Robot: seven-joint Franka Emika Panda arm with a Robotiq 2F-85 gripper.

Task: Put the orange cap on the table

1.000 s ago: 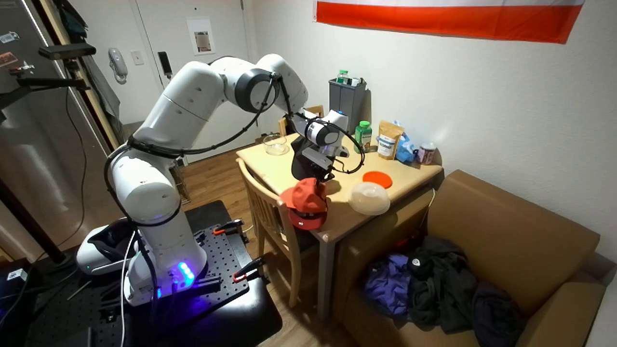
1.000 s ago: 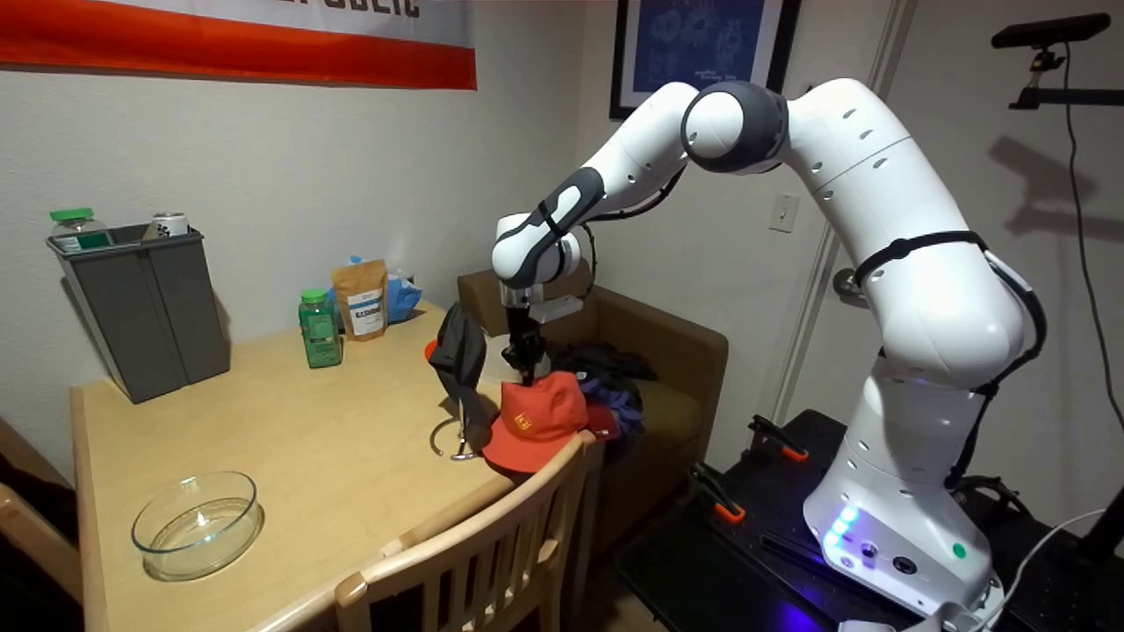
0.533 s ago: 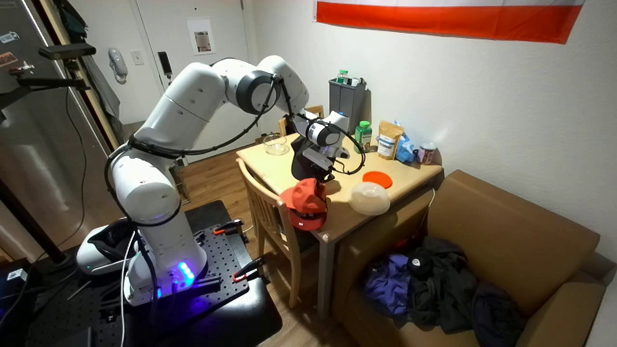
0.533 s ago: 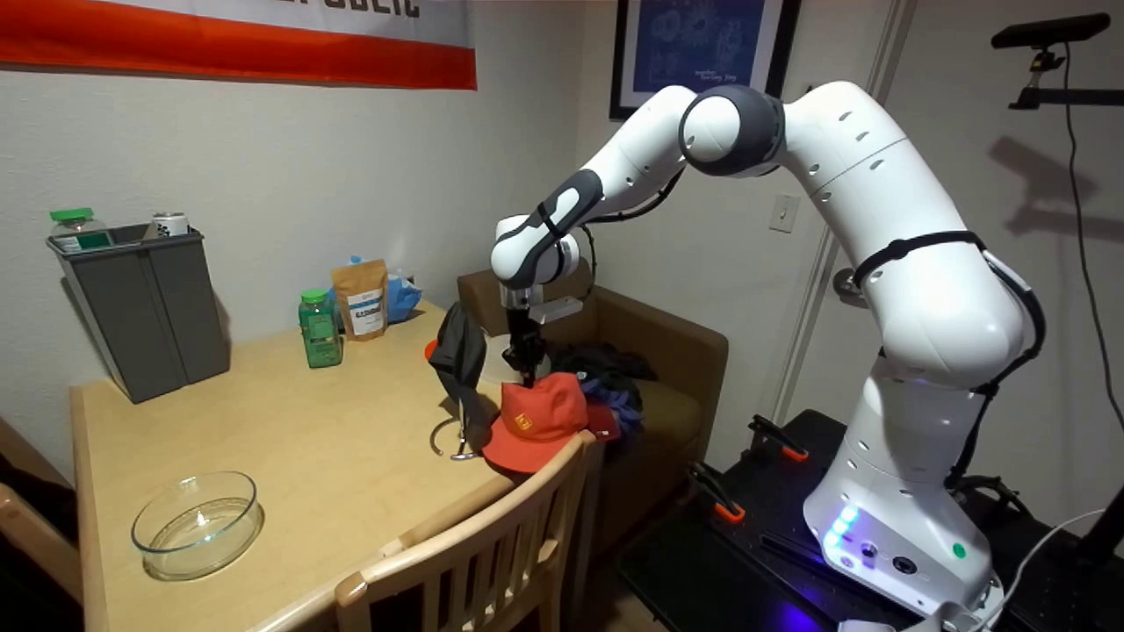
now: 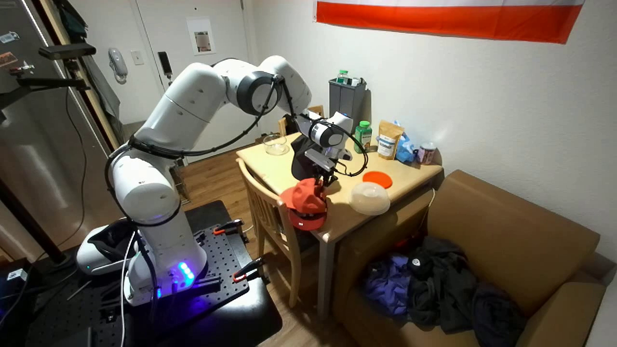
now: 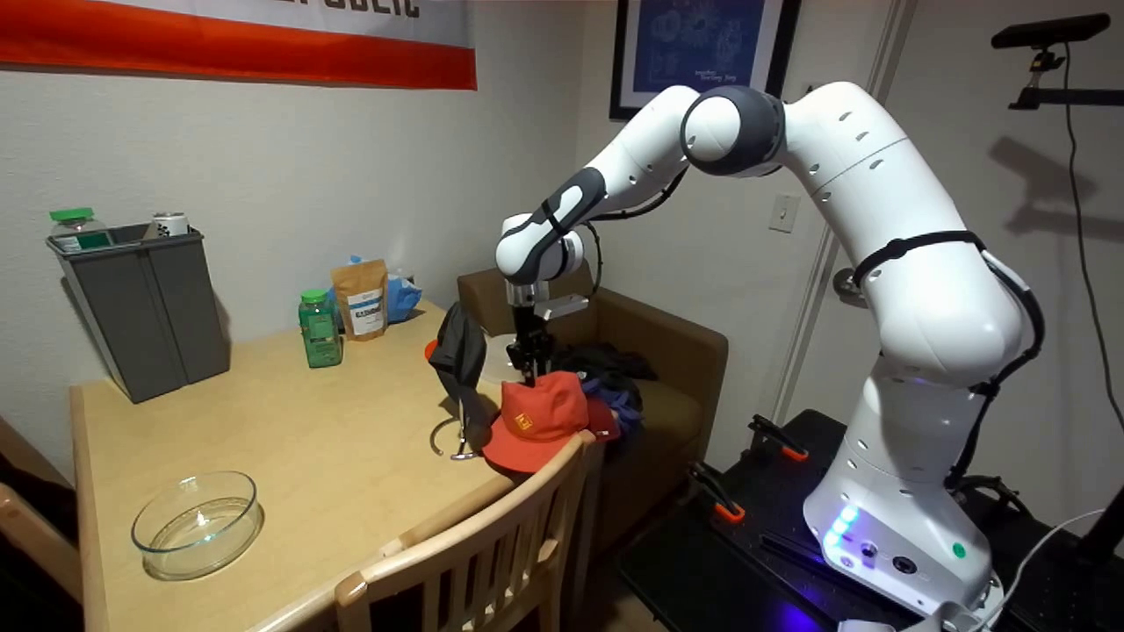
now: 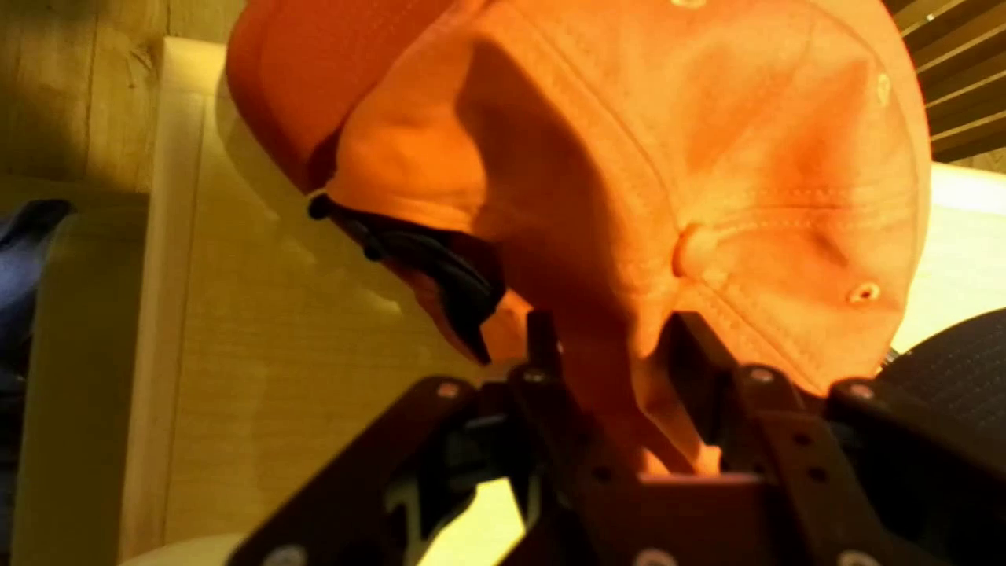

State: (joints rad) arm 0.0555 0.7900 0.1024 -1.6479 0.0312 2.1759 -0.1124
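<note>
The orange cap (image 5: 302, 195) sits crown up at the corner of the light-wood table (image 6: 290, 430), beside the chair back. In an exterior view the cap (image 6: 546, 405) shows its badge and brim; a darker red part hangs at the table edge. In the wrist view the cap (image 7: 754, 134) fills the upper middle, with a black strap at its opening. My gripper (image 7: 617, 338) is partly open at the cap's crown, with the fabric between and behind its fingers and a gap beside the right finger. The gripper (image 5: 326, 182) also shows in an exterior view; the fingertips' contact is hard to see.
A black cap (image 6: 461, 351) leans on a metal stand (image 6: 452, 443) close by. A wooden chair (image 6: 474, 562) stands against the table. A translucent bowl (image 5: 369, 198), orange disc (image 5: 377, 179), glass bowl (image 6: 198, 527), green bottle (image 6: 320, 329) and grey bin (image 6: 145, 307) are on the table.
My gripper has shifted slightly, to the right in both exterior views. The orange cap shows almost no movement.
</note>
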